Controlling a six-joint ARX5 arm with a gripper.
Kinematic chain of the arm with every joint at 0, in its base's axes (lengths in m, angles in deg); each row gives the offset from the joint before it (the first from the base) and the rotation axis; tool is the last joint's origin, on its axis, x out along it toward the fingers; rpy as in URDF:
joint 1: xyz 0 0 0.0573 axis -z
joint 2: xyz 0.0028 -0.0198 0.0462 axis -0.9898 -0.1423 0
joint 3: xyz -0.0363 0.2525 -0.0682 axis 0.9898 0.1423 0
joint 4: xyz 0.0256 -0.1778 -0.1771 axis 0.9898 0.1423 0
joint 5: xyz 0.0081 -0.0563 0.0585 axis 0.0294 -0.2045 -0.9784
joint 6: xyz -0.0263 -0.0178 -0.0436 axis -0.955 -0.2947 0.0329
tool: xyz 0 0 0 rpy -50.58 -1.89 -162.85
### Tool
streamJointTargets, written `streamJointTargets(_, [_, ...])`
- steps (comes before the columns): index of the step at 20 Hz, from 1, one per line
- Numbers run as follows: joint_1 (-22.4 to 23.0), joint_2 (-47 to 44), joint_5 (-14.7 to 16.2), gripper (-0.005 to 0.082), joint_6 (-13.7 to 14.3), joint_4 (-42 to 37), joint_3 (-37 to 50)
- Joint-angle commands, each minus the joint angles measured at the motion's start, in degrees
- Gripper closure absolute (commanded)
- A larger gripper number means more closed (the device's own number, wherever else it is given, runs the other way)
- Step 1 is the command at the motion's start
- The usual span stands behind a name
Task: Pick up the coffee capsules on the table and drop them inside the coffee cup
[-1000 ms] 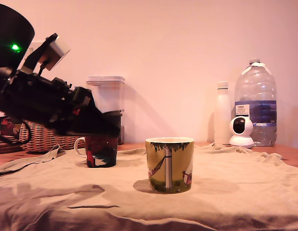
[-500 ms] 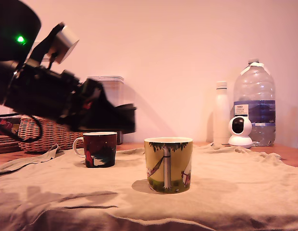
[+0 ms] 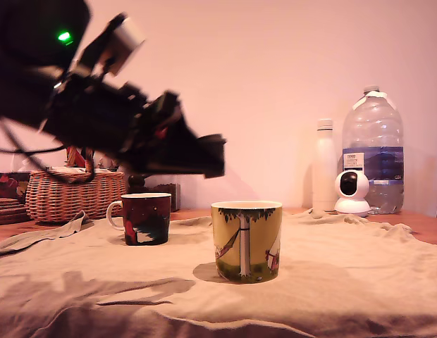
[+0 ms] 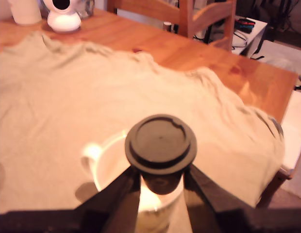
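There is one coffee capsule (image 4: 160,145), and the hand (image 4: 160,182) has it. There are two mugs: one yellow-green coffee cup (image 3: 247,241) with a tree on it, and one dark red mug (image 3: 144,218). There are also two bottles, a white bottle (image 3: 325,166) and a big clear water bottle (image 3: 374,151), plus one small white camera (image 3: 353,192) and one wicker basket (image 3: 72,195).

The hand's two black fingers (image 4: 120,187) are closed most of the way, just wide enough to pinch the capsule by its dark body. The capsule's flat round rim sticks out past the fingertips.

In the exterior view the hand (image 3: 208,156) is up in the air. The coffee cup is below it and a bit ahead of its tip, toward the exterior view's right. The red mug is below and behind the tip. Both mugs stand on a wrinkled tan cloth (image 3: 345,267) spread over the counter (image 4: 199,53).

The exterior view shows the capsule as a dark shape at the fingertips. The wrist view shows it more clearly, with a cup's pale inside (image 4: 109,167) and handle right under it. The wrist view also shows a wooden chair (image 4: 189,14) beyond the counter.
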Motion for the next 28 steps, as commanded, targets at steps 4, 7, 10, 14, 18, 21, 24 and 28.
streamJointTargets(4, [0.1, -1.6, 0.0, 0.0609, 1.7, 12.5, -8.6])
streamJointTargets(7, [0.2, -5.3, 0.1, 0.0609, 4.2, 20.1, -14.6])
streamJointTargets(10, [1.0, -9.1, 0.1, 0.0609, 6.6, 26.9, -19.9])
streamJointTargets(14, [1.4, -13.4, -0.4, 0.0609, 7.6, 33.6, -25.2])
streamJointTargets(18, [1.5, -15.0, -1.3, 0.0609, 9.2, 36.2, -27.1])
streamJointTargets(21, [1.5, -15.0, -1.4, 0.0609, 9.7, 36.7, -27.1])
streamJointTargets(24, [1.5, -15.0, -1.4, 0.0609, 10.0, 36.6, -27.1])
streamJointTargets(28, [1.5, -15.0, -1.4, 0.0598, 10.0, 36.7, -27.1])
